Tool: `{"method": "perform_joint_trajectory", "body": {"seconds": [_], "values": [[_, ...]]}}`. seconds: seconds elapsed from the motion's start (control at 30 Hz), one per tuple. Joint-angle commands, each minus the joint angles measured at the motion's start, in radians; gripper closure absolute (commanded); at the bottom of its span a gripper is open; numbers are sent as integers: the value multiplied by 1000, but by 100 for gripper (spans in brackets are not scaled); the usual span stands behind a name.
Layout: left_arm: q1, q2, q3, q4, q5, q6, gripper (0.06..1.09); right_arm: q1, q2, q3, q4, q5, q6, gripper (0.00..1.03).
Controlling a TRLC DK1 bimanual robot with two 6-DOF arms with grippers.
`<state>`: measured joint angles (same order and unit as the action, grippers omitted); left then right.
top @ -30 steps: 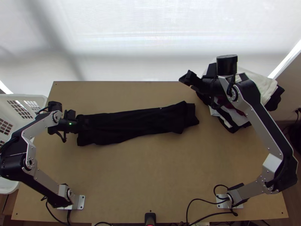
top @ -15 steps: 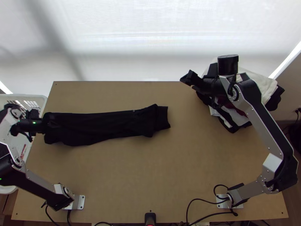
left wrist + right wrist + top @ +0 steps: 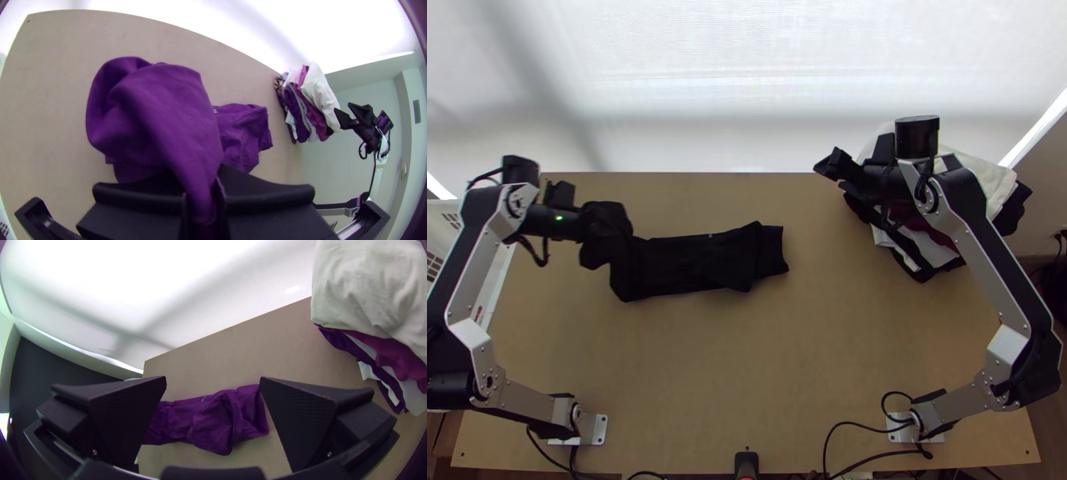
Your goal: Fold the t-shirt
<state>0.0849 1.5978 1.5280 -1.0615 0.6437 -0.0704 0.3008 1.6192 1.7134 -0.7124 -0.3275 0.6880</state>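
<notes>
Table point(image 3: 747, 360): bare wood around the work, flat enough for folding.

Garment pile point(image 3: 369, 289): stacked loosely at the table's far right; my right arm reaches over it. Spreading the work that way would risk snagging it.

White basket point(image 3: 501, 276): at the left edge, near my left arm; it limits low sweeps on that side.

T-shirt point(image 3: 691, 264): purple in the wrist views, left of the table's middle, lying as a narrow layered strip. Its left end is raised and bunched, the right end flat. I judge it light, limp and not fragile, with little slip, though the layers could part or crease. Best hold: all layers at the left end, carried inward over the strip and set down low. The right end should be left alone meanwhile.

Left gripper point(image 3: 205, 191): clamped on the raised end of the cloth.

Right gripper point(image 3: 213, 380): fingers wide apart, nothing between them, up and away from the cloth.

Small dark device point(image 3: 747, 464): at the near edge, well apart from the fold.
</notes>
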Motion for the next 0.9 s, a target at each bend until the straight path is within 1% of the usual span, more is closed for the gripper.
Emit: {"method": "perform_joint_trajectory", "body": {"seconds": [0.0,0.13,0.27,0.57,0.87], "values": [[-105,34,75,35,13,-121,105,-20,-35,-31,-4,-12,15,4],[-215,103,149,71,-1,-193,105,-26,-50,-38,-4,-13,15,4],[-284,174,208,89,-12,-238,105,-28,-59,-44,-4,-13,16,4],[-409,317,296,104,-64,-272,105,-29,-62,-35,-4,-13,21,4],[-498,473,485,121,-70,-348,105,-29,-62,-34,-4,-13,24,4]]}}
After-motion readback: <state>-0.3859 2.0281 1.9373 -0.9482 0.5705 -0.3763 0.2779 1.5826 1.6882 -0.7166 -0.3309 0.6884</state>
